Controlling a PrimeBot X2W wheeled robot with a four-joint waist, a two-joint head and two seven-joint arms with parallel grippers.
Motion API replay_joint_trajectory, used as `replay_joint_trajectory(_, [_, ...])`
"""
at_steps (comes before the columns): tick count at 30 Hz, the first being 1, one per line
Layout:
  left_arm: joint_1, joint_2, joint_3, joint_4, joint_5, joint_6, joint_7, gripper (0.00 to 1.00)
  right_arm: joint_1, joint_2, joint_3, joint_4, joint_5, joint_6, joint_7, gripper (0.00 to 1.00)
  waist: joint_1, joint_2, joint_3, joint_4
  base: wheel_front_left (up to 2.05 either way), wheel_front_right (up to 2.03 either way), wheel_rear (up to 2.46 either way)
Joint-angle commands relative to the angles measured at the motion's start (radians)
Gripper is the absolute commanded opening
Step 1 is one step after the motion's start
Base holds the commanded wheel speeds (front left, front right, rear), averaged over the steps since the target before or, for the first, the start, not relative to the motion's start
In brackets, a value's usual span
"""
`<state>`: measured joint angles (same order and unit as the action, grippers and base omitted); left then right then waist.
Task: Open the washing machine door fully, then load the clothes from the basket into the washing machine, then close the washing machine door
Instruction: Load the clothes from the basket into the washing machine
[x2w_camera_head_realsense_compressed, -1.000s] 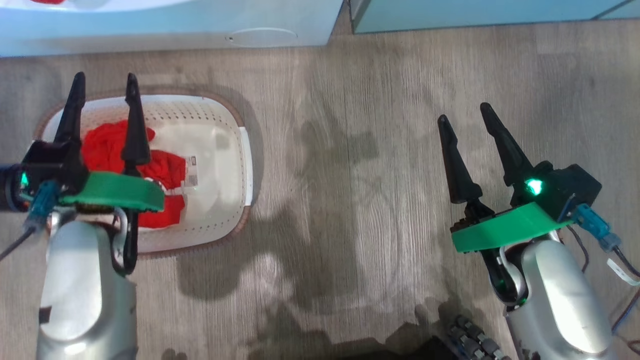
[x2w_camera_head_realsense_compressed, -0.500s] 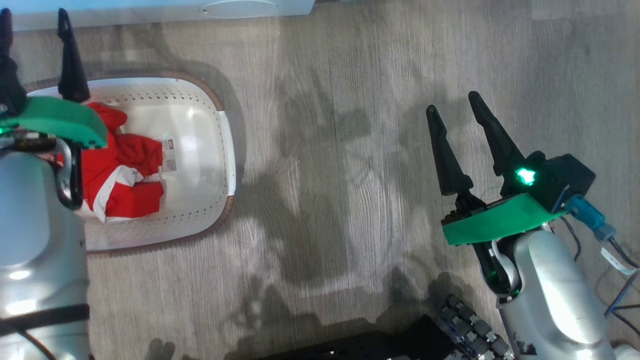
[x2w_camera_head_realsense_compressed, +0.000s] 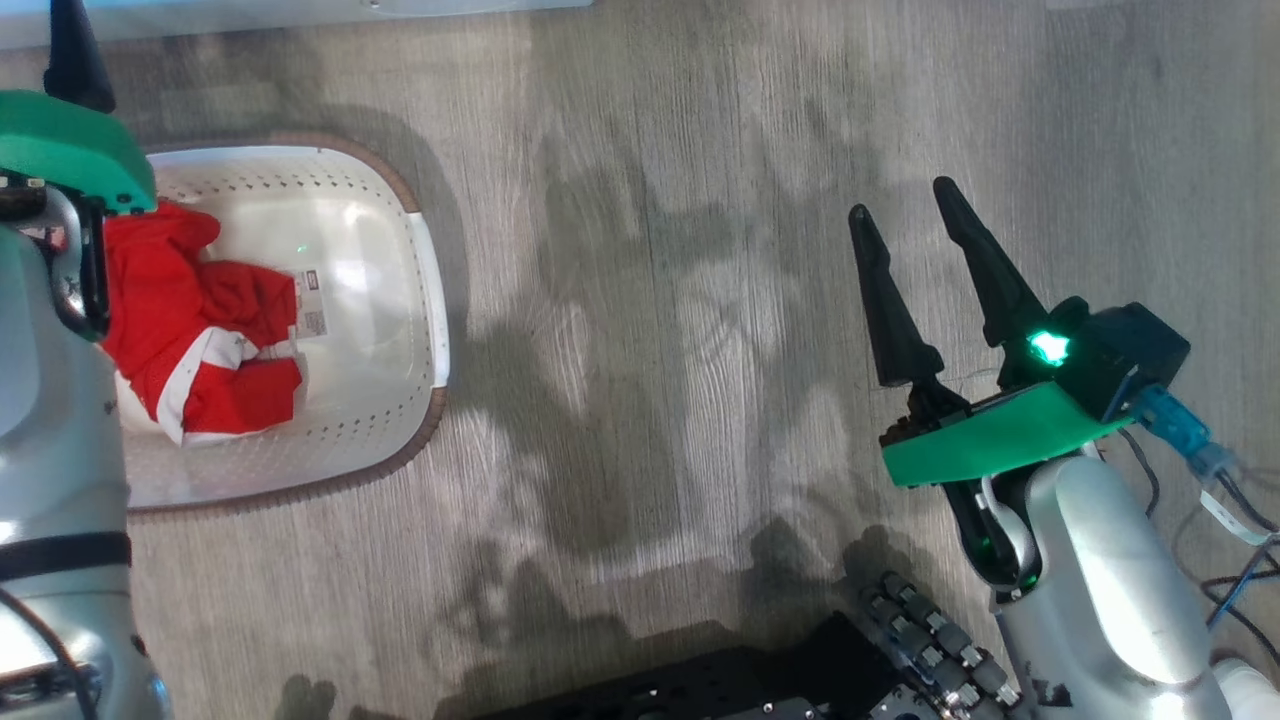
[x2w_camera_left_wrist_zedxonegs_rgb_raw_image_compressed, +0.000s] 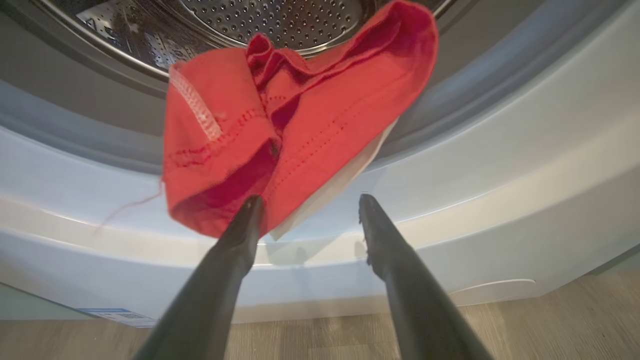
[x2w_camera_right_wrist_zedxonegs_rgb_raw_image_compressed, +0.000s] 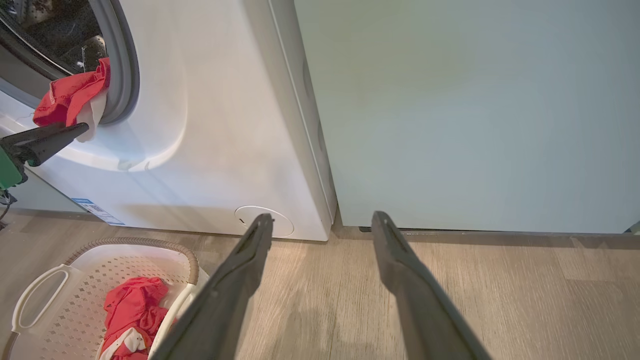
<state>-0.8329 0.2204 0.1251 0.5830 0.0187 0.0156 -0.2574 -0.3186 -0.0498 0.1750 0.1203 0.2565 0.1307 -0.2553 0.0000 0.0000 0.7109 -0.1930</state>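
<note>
finish the load: tuck the hanging red piece past the drum lip

the left gripper (x2w_camera_left_wrist_zedxonegs_rgb_raw_image_compressed: 310, 200) has its fingers spread wide, with nothing pinched between them. just ahead of its tips and slightly above, one red garment (x2w_camera_left_wrist_zedxonegs_rgb_raw_image_compressed: 290, 125) lies draped over the grey lip of the washing machine (x2w_camera_left_wrist_zedxonegs_rgb_raw_image_compressed: 500, 175). part of it is in the steel drum (x2w_camera_left_wrist_zedxonegs_rgb_raw_image_compressed: 280, 20) and part spills down the white front. its lower hem sits at the tip of one finger; whether they touch i cannot tell.

i judge the piece needs a push inward. as it lies, the overhang could slide out, or get trapped when the door shuts. bring the spread fingers under the hanging fold, lift, and drive forward into the drum. then draw straight back so no fabric catches on a tip.

the rest of the clothes (x2w_camera_head_realsense_compressed: 190, 330) lie in the basket (x2w_camera_head_realsense_compressed: 400, 260), below that gripper and back toward the robot. the right gripper (x2w_camera_head_realsense_compressed: 902, 200) is likewise spread and empty over bare floor (x2w_camera_head_realsense_compressed: 680, 300), with the basket well off to its left.
</note>
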Motion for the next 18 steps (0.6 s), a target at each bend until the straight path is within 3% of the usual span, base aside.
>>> replay_joint_trajectory(1, [-0.011,0.052,0.018,-0.018,0.001,0.011,-0.004,1.00,0.012,0.000,0.024,-0.028,0.010,0.000,-0.006,1.00,0.0000,0.0000,0.002,-0.001,0.00,0.00,0.00])
replay_joint_trajectory(18, [-0.128,0.098,0.003,0.105,-0.022,0.006,-0.004,1.00,0.005,0.000,0.018,-0.024,0.010,0.000,-0.006,1.00,0.0000,0.0000,0.027,-0.008,0.00,0.00,0.00])
